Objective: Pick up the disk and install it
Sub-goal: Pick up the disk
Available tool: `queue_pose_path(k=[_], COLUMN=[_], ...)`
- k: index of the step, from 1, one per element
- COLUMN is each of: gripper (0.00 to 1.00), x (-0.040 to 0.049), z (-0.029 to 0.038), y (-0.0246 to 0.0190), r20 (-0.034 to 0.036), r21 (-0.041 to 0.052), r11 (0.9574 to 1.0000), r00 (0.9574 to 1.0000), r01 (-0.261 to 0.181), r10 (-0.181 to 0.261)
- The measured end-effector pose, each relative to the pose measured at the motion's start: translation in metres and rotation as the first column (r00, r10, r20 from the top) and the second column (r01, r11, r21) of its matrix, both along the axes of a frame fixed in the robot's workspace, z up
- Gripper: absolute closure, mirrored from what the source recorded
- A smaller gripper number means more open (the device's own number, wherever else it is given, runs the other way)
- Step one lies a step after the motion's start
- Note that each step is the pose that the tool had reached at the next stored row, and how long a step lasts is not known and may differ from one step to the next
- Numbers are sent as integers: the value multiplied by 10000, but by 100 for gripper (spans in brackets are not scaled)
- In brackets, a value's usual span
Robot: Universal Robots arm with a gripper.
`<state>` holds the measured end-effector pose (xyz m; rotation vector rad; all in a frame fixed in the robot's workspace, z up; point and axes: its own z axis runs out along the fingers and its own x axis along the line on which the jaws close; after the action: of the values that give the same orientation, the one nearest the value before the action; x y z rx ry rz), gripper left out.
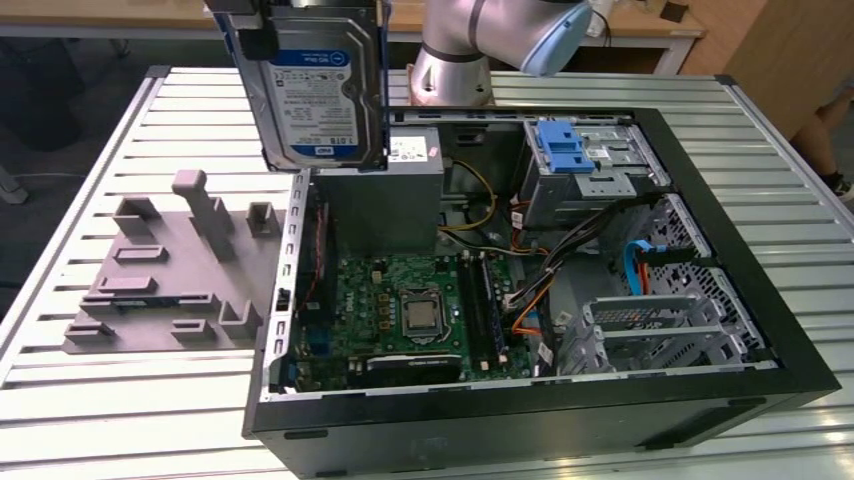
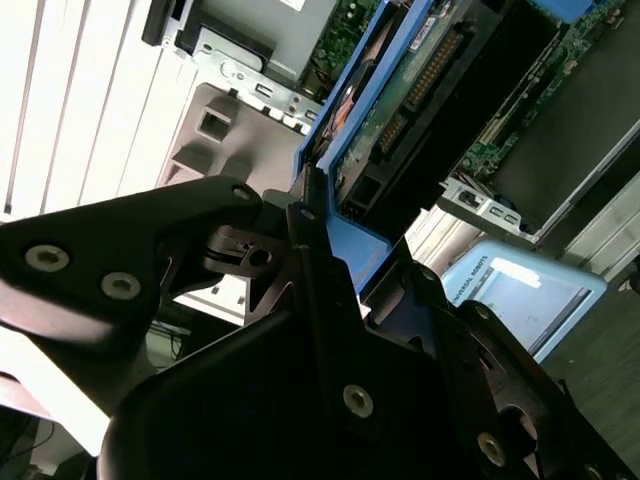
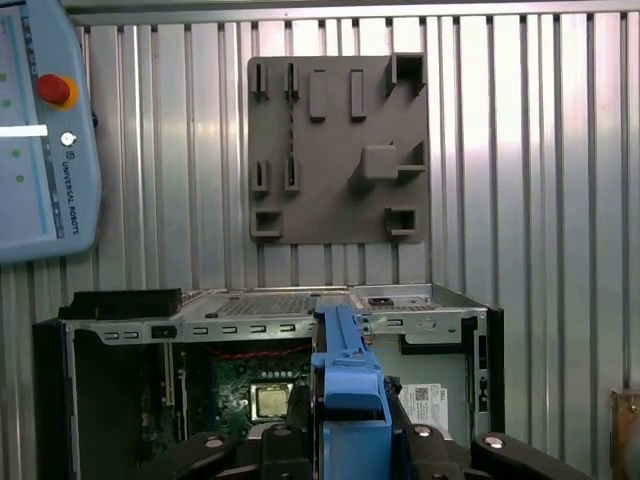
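Observation:
The disk [image 1: 314, 85], a silver drive with a blue-and-white label in a blue plastic carrier, hangs upright in the air above the back left corner of the open computer case [image 1: 747, 300]. My gripper [image 1: 296, 8] is shut on its top end at the picture's upper edge. In the second wrist view the black fingers [image 2: 225, 200] clamp the carrier's blue edge, with the gripper [image 2: 315, 225] around the disk [image 2: 400, 110]. In the first wrist view the disk's blue carrier [image 3: 345, 360] stands edge-on between the jaws of the gripper [image 3: 345, 415], above the case.
The case lies open on a slatted metal table [image 1: 107, 400], showing the motherboard [image 1: 400, 310], a grey power supply [image 1: 380, 200] and a drive bay with a blue caddy [image 1: 567, 150]. A grey fixture plate [image 1: 167, 270] sits at the exterior view's left. A teach pendant [image 3: 40, 130] lies nearby.

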<state>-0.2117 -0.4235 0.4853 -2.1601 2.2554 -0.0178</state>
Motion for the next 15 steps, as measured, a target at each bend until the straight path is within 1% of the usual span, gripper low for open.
queue_pose_path(k=[2, 4, 8, 10, 15], gripper=[64, 64, 64, 64, 64], x=[26, 63, 201, 249, 250], z=[-1, -6, -12, -15, -20], y=[-19, -24, -24, -24, -24], r20=[-2, 0, -1, -1, -1], r21=[-2, -1, -1, -2, -2], r11=[10000, 10000, 10000, 10000, 10000], r00=[10000, 10000, 10000, 10000, 10000], r01=[0, 0, 0, -1, 1], r10=[0, 0, 0, 1, -1])
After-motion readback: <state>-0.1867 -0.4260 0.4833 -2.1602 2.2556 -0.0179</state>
